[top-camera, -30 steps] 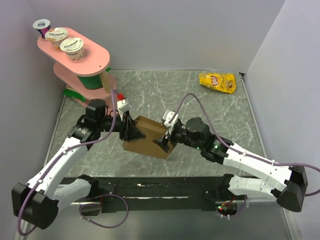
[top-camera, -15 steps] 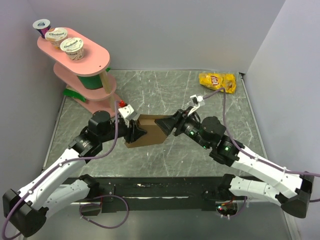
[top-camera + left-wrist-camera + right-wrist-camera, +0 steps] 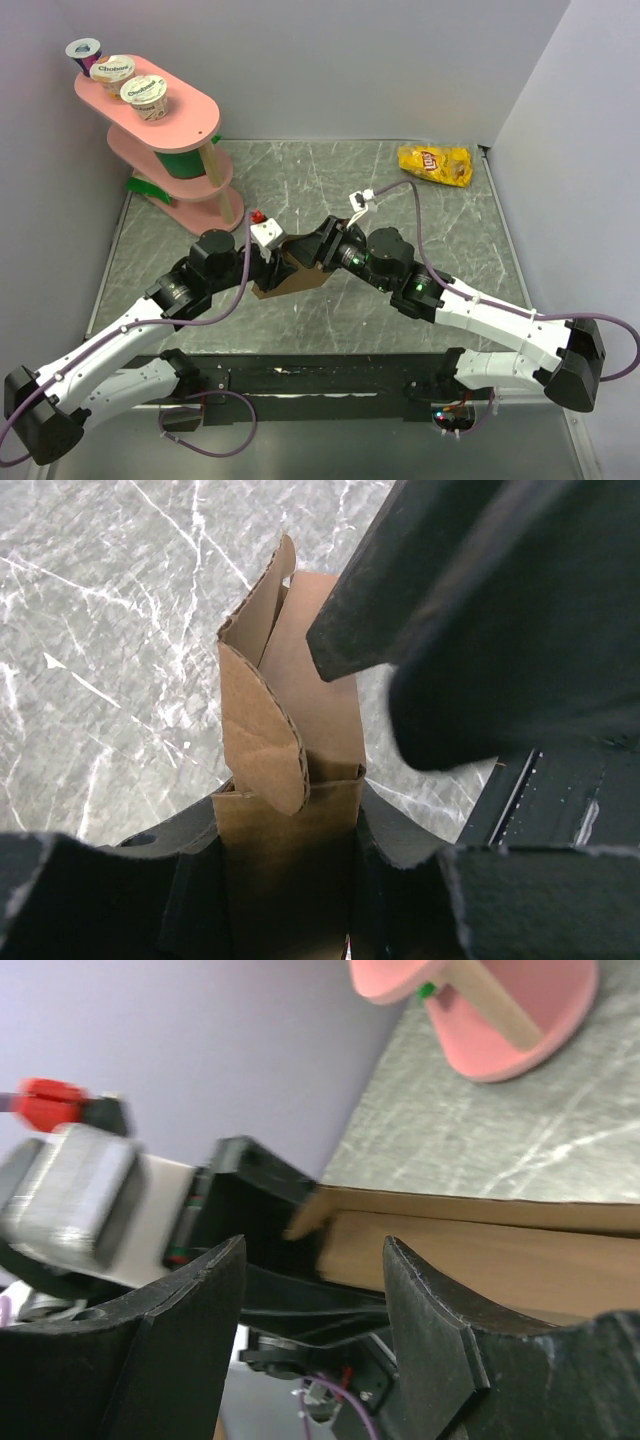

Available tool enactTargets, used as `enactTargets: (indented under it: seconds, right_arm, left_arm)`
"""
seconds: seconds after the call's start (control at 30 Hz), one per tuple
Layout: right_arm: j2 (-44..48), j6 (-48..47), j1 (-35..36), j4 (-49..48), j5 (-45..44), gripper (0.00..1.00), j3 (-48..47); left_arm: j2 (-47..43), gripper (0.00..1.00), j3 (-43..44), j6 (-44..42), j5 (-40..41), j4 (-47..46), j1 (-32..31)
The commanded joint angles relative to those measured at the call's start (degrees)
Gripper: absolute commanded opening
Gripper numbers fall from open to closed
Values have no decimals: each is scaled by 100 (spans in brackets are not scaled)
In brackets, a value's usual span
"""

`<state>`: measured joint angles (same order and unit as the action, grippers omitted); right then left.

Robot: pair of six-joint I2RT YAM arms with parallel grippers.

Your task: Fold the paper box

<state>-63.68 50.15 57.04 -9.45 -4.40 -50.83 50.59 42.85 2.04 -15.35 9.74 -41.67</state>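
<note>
Plain brown corrugated cardboard box (image 3: 300, 275) is held above the grey marbled surface (image 3: 400, 200). The left gripper (image 3: 290, 825) has its jaws clamped on the body; the right gripper (image 3: 312, 1270) has its jaws apart at the open end. Likely step: closing the end, since the rounded flap (image 3: 262, 730) stands loose and needs pressing inward against a firm left hold.

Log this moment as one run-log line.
left pincer: shut on paper box | right pincer: open, at box | flap: curled, untucked
</note>
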Motion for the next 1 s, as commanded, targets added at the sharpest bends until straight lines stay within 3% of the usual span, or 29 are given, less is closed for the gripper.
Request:
enactTargets:
  seconds: [0.0,0.17,0.53,0.7,0.97]
  right_arm:
    - [58,65,80,-259,-60,64,-331]
    - [-241,-23,106,154,-131,61,-682]
    - [-479,38,141,514,-210,50,-780]
    - [-487,91,132,524,-228,40,-657]
    - [-417,118,54,400,-149,19,-428]
  left_arm:
    - [13,1,83,-125,366,-130,-165]
    - [30,1,109,-143,911,-25,-394]
    - [-31,1,74,-143,1263,-25,-632]
    - [-101,1,22,-345,1281,-16,-658]
    - [-418,1,-119,-459,604,-147,-667]
